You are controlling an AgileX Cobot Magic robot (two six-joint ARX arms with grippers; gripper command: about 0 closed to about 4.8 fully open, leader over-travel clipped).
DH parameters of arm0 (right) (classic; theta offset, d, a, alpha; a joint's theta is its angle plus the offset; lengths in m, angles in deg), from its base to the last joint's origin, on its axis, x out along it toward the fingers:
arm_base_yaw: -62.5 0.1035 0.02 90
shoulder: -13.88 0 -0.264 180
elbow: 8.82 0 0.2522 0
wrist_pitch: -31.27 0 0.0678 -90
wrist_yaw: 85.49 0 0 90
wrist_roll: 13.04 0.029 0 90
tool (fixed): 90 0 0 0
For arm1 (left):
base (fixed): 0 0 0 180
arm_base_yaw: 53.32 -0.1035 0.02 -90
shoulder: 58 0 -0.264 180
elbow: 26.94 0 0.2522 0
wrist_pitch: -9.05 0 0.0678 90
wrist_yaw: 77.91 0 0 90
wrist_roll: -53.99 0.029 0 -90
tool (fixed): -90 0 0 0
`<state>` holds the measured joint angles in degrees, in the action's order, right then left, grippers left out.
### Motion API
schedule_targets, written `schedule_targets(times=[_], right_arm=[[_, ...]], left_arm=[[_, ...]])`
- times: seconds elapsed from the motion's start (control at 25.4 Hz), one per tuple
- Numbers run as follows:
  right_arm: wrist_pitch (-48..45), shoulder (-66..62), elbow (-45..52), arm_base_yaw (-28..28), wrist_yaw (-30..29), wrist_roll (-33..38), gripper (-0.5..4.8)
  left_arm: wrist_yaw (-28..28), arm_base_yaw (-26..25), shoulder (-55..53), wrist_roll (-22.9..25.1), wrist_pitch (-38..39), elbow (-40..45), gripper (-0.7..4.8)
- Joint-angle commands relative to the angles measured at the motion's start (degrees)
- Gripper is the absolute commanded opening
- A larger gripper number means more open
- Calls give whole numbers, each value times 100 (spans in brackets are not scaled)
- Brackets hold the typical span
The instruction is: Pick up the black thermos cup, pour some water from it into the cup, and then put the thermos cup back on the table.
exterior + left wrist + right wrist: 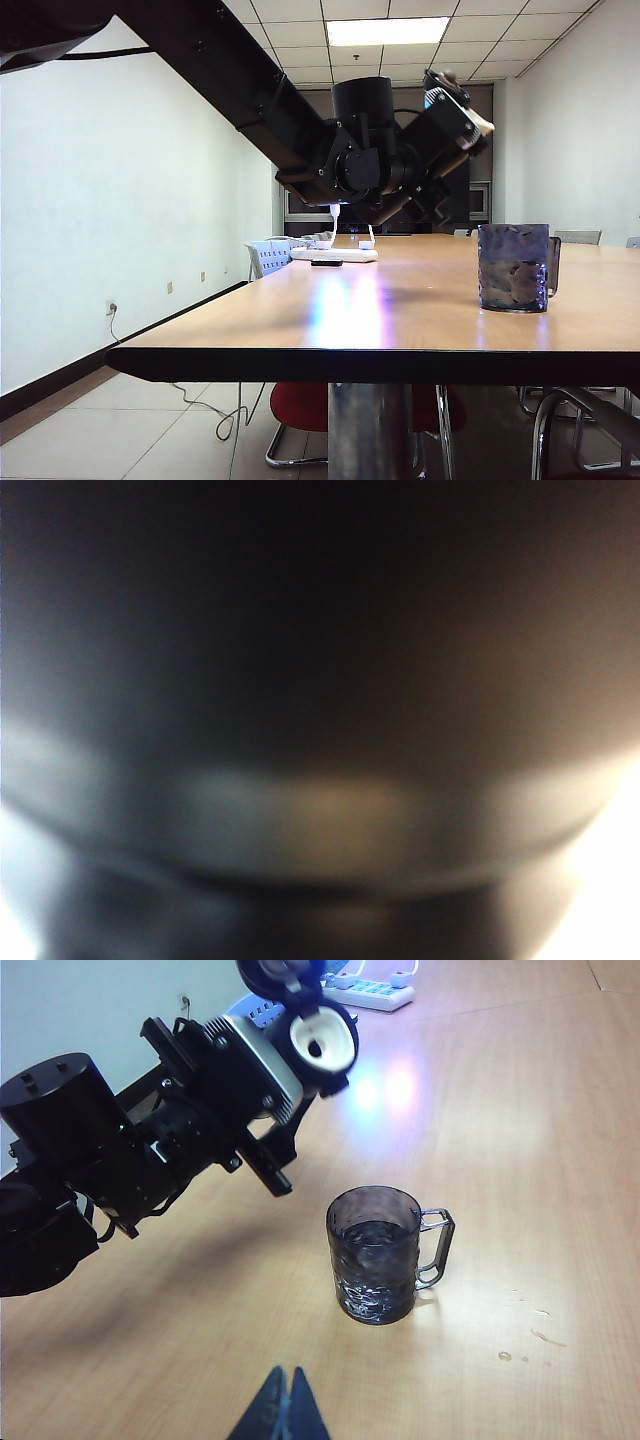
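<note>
The black thermos cup point(318, 1042) hangs tilted above the table point(520, 1160), lid flipped open and pale mouth facing up and to the right. My left gripper point(275, 1090) is shut on its body, up and to one side of the cup. In the exterior view the thermos cup point(452, 112) slants high over the table point(300, 310), with the left gripper point(430, 140) on it and the cup point(513, 267) standing at the right. The cup holds some water. The left wrist view shows only a blurred dark surface. My right gripper point(285, 1378) is shut and empty, high in front of the cup.
A white power strip point(335, 255) with plugs lies far back on the table, also seen as the power strip point(370, 995). A few water drops point(540, 1338) lie beside the cup. Chairs stand around and under the table, one red point(300, 405). The table's front edge point(370, 362) is near.
</note>
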<state>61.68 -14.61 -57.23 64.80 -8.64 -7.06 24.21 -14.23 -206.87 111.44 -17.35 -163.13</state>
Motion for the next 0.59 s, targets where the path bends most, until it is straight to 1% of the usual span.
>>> schedule_targets(times=[0.04,0.08,0.12,0.16,0.24,0.28,0.31,0.39,0.43,0.47,0.59], right_arm=[[-61,7,-31,-4,2,-2,-1],[-63,4,-31,-2,15,-2,-1],[-61,0,-31,-2,15,-2,-1],[-61,-2,-31,-2,13,0,-1],[-61,-2,-31,-2,13,-2,-1],[-61,-2,-31,-2,13,-2,-1],[-79,-20,-31,-2,13,-2,-1],[-151,-31,-31,-2,13,-2,-1],[-205,-31,-31,-2,13,-2,-1],[-210,-31,-31,-2,13,-2,-1],[-212,-31,-31,-2,13,-2,-1]], left_arm=[[173,-20,181,-885,-356,-87,121],[245,-68,238,-1241,-330,-87,121],[251,-116,273,-1486,-323,-87,121],[306,-234,319,-1978,-317,-87,121],[358,-380,323,-2435,-299,-87,121],[372,-492,326,-3005,-260,-85,121],[369,-568,328,-3386,-199,-85,121],[308,-623,328,-3801,-28,-85,121],[306,-654,328,-4177,153,-85,121],[310,-664,328,-4413,284,-85,121],[286,-697,328,-4459,599,-85,121]])
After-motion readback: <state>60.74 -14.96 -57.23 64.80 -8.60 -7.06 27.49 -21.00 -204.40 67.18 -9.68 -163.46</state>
